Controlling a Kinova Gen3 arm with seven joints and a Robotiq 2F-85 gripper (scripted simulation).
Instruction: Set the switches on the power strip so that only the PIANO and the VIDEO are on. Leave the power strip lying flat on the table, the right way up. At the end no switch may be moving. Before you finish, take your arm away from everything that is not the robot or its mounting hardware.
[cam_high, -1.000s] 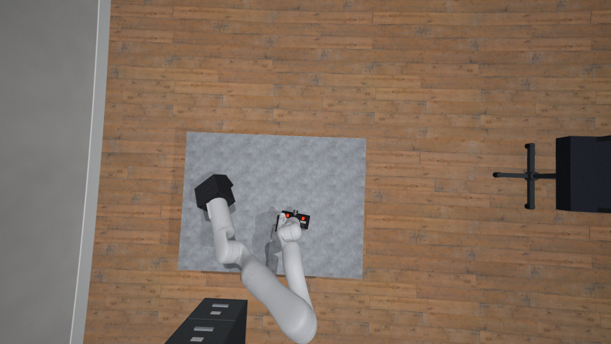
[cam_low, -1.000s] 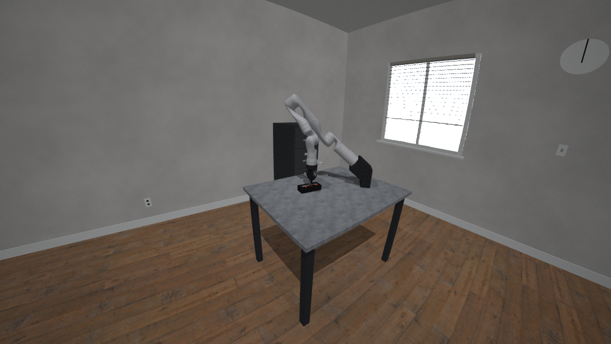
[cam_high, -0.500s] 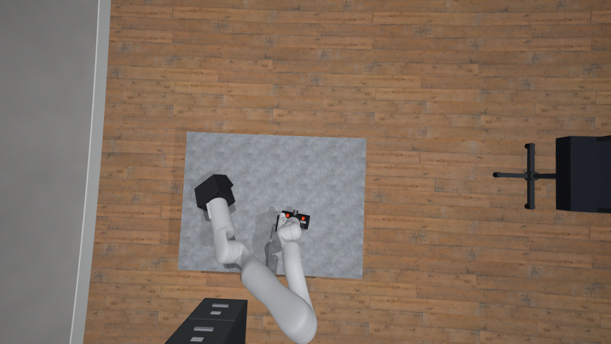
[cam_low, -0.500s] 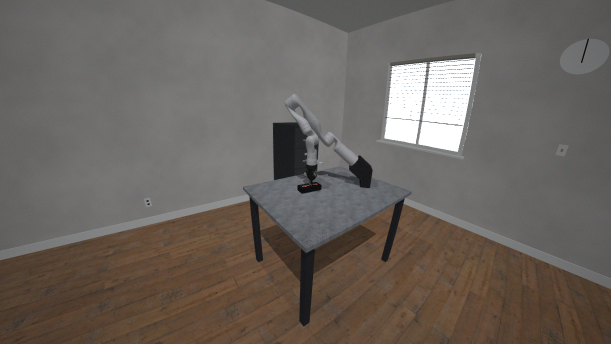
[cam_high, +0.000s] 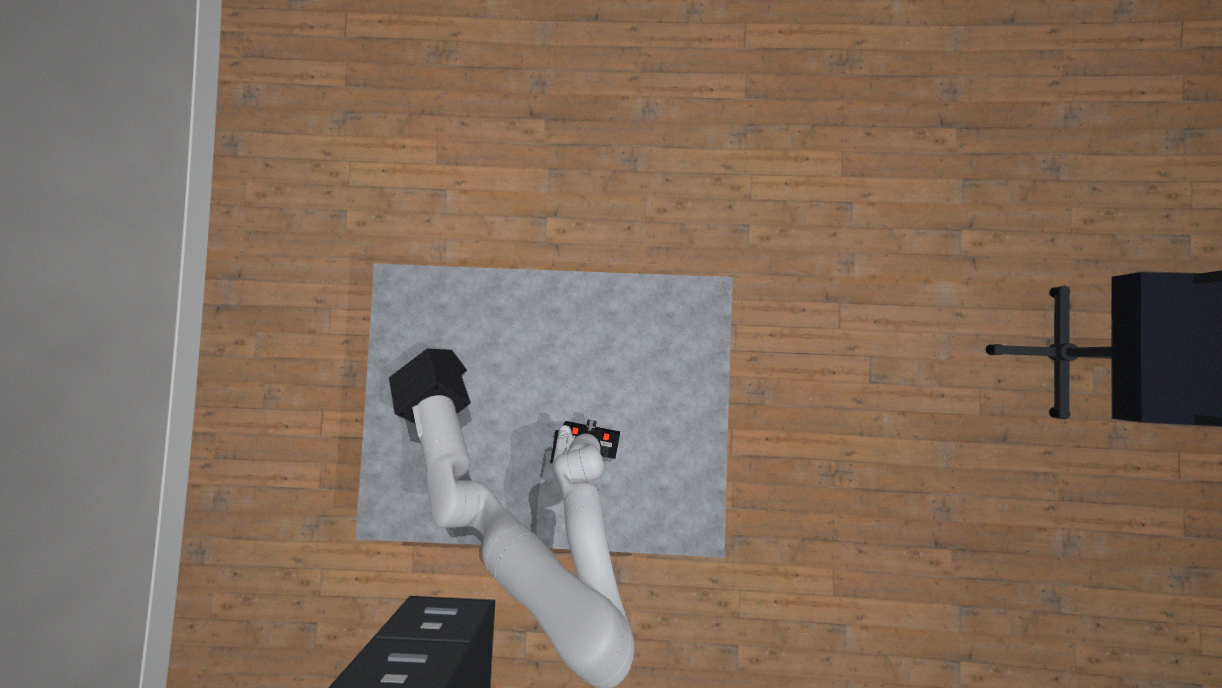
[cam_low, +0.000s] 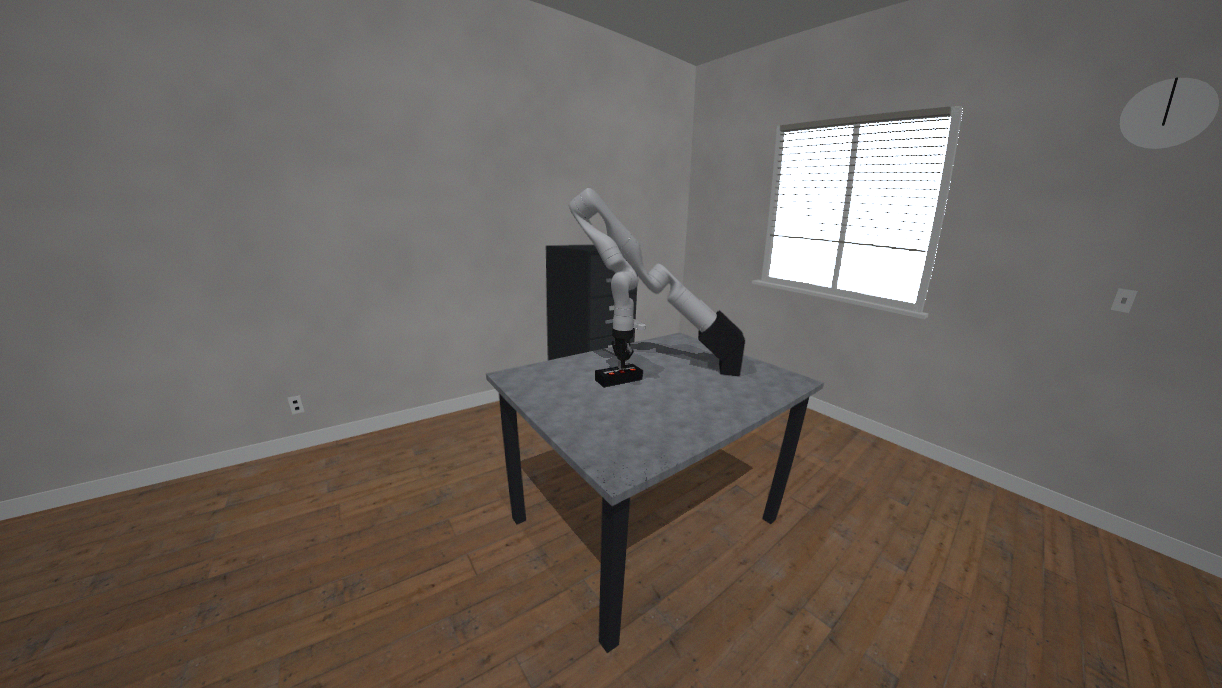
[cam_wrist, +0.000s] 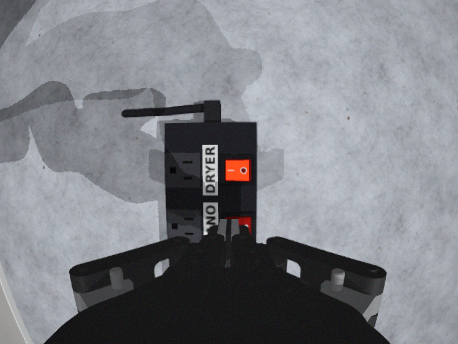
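Observation:
A black power strip (cam_wrist: 209, 179) lies flat on the grey table, the right way up; it also shows in the top view (cam_high: 591, 438) and in the room view (cam_low: 619, 374). In the wrist view its DRYER switch (cam_wrist: 237, 171) glows bright orange. The switch below it (cam_wrist: 240, 224), beside a label ending in "NO", looks darker red and is partly covered by my fingertips. My gripper (cam_wrist: 229, 231) is shut with nothing between the fingers, and its tips sit right over that switch. The strip's near part is hidden under the gripper.
The arm's black base (cam_high: 429, 382) stands on the table's left part. A short black cord stub (cam_wrist: 169, 110) sticks out from the strip's far end. A black filing cabinet (cam_high: 419, 640) stands off the table's near edge.

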